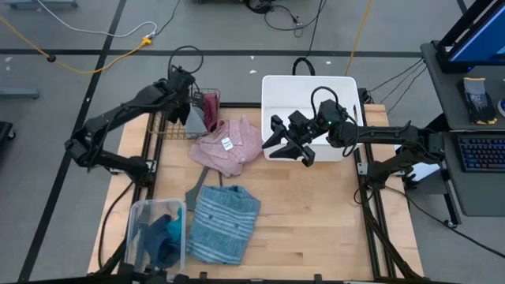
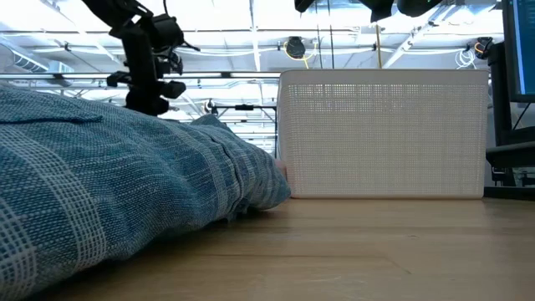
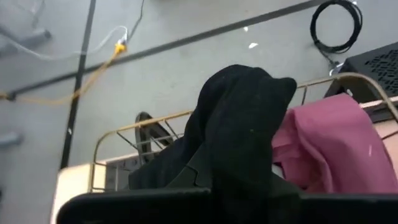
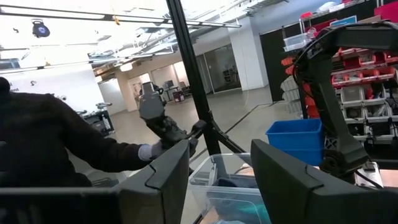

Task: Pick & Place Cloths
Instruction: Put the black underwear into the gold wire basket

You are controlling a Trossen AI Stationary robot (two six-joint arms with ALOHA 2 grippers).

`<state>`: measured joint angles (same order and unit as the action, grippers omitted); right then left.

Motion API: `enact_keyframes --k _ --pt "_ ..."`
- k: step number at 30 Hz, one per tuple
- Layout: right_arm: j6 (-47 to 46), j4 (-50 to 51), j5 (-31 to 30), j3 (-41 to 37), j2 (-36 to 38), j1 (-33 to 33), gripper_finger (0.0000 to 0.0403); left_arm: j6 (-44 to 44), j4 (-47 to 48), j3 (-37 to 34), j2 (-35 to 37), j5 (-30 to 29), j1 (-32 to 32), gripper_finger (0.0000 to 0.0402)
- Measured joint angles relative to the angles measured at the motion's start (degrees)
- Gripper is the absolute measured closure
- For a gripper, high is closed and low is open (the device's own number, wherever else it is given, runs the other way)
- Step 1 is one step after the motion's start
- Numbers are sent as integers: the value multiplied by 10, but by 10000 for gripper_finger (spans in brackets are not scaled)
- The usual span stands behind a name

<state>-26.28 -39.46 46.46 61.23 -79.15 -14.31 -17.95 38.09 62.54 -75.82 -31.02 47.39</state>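
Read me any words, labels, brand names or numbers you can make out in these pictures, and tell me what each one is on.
No text can be read in any view.
White tag on the pink shirt: marks too small to read.
Screen beside the table: nothing legible.
Keyboard: keys too small to read.

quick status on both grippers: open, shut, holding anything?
Left gripper: shut on the black cloth, over the wire basket.
Right gripper: open, empty, by the white bin.
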Motion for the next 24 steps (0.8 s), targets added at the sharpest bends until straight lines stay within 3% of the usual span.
enact_keyframes --k 7,15,24 --pt "0 0 0 0 0 0 239 -9 -4 0 0 28 35 373" --pt "0 0 1 0 0 0 239 -7 -1 0 0 30 49 376" --pt "0 0 1 0 0 0 239 -6 22 0 0 25 50 313"
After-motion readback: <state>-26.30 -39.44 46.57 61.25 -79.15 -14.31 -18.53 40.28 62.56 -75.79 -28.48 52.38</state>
